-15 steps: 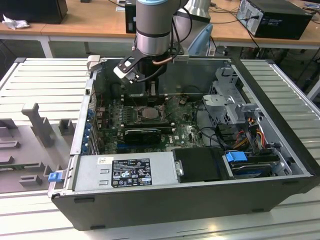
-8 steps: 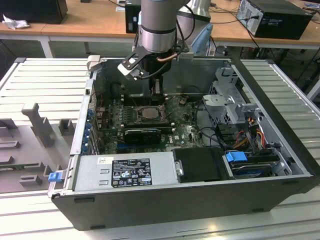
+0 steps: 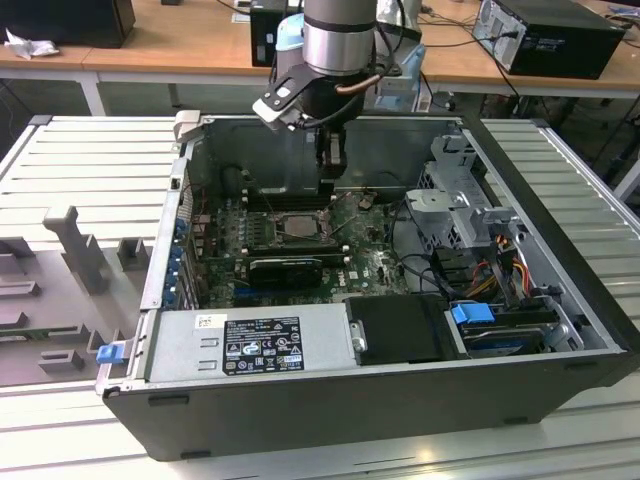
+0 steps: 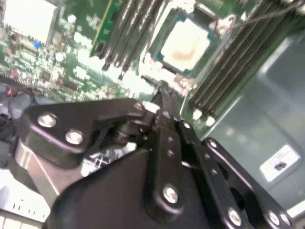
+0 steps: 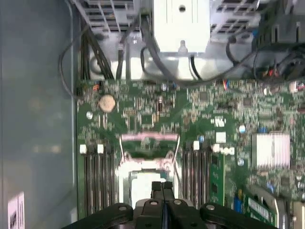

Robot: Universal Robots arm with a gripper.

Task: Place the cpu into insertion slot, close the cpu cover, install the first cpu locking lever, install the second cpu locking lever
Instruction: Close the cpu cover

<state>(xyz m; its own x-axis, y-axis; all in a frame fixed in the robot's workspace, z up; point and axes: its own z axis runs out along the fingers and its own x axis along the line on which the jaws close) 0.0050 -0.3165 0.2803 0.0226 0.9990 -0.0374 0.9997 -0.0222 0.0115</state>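
The cpu [image 4: 186, 45] shows its pale silvery top and lies flat in the insertion slot [image 3: 295, 225] on the green motherboard, inside the open computer case. In the first wrist view the cpu [image 5: 140, 183] sits just beyond my fingertips. The cpu cover [image 5: 150, 139], a thin metal frame, appears to stand raised at the slot's far edge, with green board showing through its window. My gripper [image 5: 162, 187] hangs over the slot's near edge, shut with nothing between the fingers. In the exterior view the gripper [image 3: 331, 170] points down just behind the slot.
Long black memory slots [image 5: 97, 176] flank the socket on both sides. A finned heatsink [image 5: 270, 150] is nearby. The power supply [image 3: 250, 345], drive cage [image 3: 460, 200] and coloured cables [image 3: 500, 260] crowd the case, whose walls [image 3: 260, 150] close in the board.
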